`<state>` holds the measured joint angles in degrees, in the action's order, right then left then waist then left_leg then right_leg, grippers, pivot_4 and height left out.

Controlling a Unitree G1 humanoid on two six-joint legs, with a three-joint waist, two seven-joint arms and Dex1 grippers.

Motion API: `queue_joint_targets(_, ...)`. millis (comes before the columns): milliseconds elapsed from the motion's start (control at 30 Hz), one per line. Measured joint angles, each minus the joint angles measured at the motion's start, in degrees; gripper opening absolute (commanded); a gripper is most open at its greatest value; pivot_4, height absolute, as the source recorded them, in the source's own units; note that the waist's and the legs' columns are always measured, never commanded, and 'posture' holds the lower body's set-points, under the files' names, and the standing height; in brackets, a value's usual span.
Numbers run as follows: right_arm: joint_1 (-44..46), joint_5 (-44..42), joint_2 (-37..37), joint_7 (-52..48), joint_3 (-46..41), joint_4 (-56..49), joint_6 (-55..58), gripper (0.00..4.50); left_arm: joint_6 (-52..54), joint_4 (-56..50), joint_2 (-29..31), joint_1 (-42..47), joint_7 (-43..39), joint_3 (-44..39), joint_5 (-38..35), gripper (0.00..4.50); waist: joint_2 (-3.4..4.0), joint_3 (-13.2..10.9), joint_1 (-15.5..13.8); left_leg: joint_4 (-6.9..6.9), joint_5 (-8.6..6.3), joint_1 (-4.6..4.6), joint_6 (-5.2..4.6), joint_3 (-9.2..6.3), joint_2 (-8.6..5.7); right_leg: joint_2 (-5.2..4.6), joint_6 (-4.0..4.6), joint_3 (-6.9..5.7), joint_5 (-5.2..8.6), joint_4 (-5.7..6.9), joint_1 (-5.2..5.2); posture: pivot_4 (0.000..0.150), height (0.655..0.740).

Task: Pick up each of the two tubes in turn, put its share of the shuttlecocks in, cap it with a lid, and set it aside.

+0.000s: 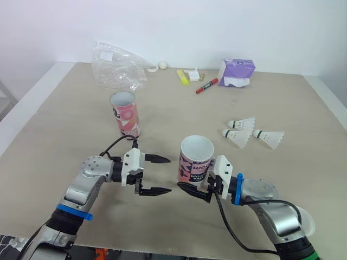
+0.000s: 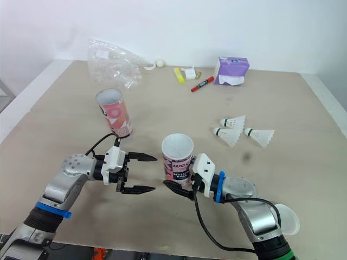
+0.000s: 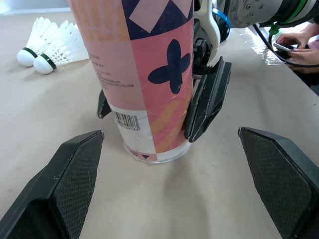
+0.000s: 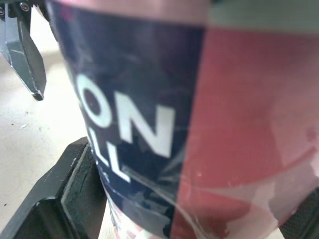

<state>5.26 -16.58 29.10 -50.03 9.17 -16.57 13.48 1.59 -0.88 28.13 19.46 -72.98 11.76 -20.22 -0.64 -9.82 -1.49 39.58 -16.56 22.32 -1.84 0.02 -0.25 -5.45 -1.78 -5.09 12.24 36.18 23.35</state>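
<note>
1. While only the far tube is standing open and uncapped, the task is sitting near its middle. The three shuttlecocks (image 1: 250, 133) are lying loose on the table (image 1: 282, 92), well apart from either tube, and a lid is capping the near tube.
2. The near tube (image 1: 196, 160) is standing upright on the table between the two arms. The far tube (image 1: 124, 114) is standing further back on the robot's left, with no gripper near it.
3. The right gripper (image 1: 194, 184) is clasping the near tube low down, with one finger pressing each side of its wall.
4. The left gripper (image 1: 167, 174) is hovering empty with its fingers spread wide. It is just beside the near tube, tips pointing at it but not touching.
5. Judging by this, filling, capping and setting aside are all remaining for the far tube, and only setting aside for the near one.
</note>
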Motion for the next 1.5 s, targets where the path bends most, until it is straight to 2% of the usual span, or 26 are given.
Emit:
queue_joint_targets(67,0.0,0.0,0.0,-0.1,0.0,0.0,0.0,4.44,-0.3,0.4,-0.1,0.0,0.1,0.0,0.1,4.50,0.00,0.0,0.0,0.00,0.00,-0.01,0.00,0.01,0.01,0.02,0.01,0.01,-0.01,0.00,0.01,0.150,0.7400)
queue_joint_targets(167,0.0,0.0,0.0,-0.2,0.0,0.0,0.0,3.72,-0.6,0.6,-0.3,0.4,0.2,0.0,0.1,4.50,0.00,0.0,0.0,0.00,0.00,-0.01,0.00,0.02,0.02,0.04,0.02,0.02,-0.02,0.00,0.01,0.150,0.7400)
queue_joint_targets(667,-0.6,-0.2,-0.1,0.7,-0.2,-0.2,-0.2,3.72,-0.6,0.6,-0.5,0.6,1.3,0.1,0.6,4.50,0.00,0.0,0.0,0.04,0.00,-0.04,0.00,0.09,0.02,0.04,0.02,0.09,-0.04,0.03,0.00,0.150,0.7400)
queue_joint_targets(800,-4.5,-1.5,0.4,2.9,-2.7,-4.2,2.1,3.72,-0.5,0.5,-1.1,0.7,1.3,0.4,0.6,4.50,0.01,0.0,-0.2,0.05,0.00,0.00,0.00,0.09,0.01,0.03,0.01,0.13,-0.04,0.02,0.01,0.150,0.7400)
queue_joint_targets(967,-9.5,-8.1,1.5,8.1,-13.4,-12.8,8.8,3.72,0.2,0.3,-1.9,1.0,1.2,1.1,0.4,4.50,0.01,0.0,-0.2,0.08,0.00,-0.01,-0.01,0.12,0.02,0.04,-0.03,0.21,-0.07,0.03,0.00,0.150,0.7400)
queue_joint_targets(1133,-14.3,-15.0,0.9,17.1,-30.5,-16.3,14.5,3.72,1.4,0.0,-2.5,1.1,1.4,1.3,-0.1,4.50,0.03,0.0,-0.4,0.09,0.00,-0.02,-0.01,0.14,0.01,0.05,-0.04,0.25,-0.11,0.03,-0.01,0.150,0.7400)
queue_joint_targets(1200,-15.3,-15.7,0.6,21.3,-38.1,-14.8,14.9,3.72,2.0,0.0,-3.5,1.1,2.3,1.3,-0.3,4.50,0.05,0.0,-0.4,0.09,0.00,-0.03,-0.01,0.21,0.00,0.05,-0.07,0.33,-0.13,0.03,-0.01,0.150,0.7400)
queue_joint_targets(1267,-16.0,-15.5,0.6,23.6,-42.2,-12.8,14.8,3.72,2.4,0.0,-4.4,1.1,2.8,1.3,-0.5,4.50,0.05,0.0,-0.4,0.09,-0.01,-0.05,-0.02,0.25,0.01,0.06,-0.07,0.35,-0.13,0.03,0.00,0.150,0.7400)
queue_joint_targets(1500,-16.6,-12.2,0.6,28.4,-52.2,2.4,10.8,3.72,3.9,-2.4,-8.1,-0.4,5.8,0.7,-3.5,4.50,0.31,0.2,-0.3,0.05,-0.03,-0.16,-0.09,0.45,0.02,0.11,-0.07,0.56,-0.14,0.04,0.01,0.150,0.7400)
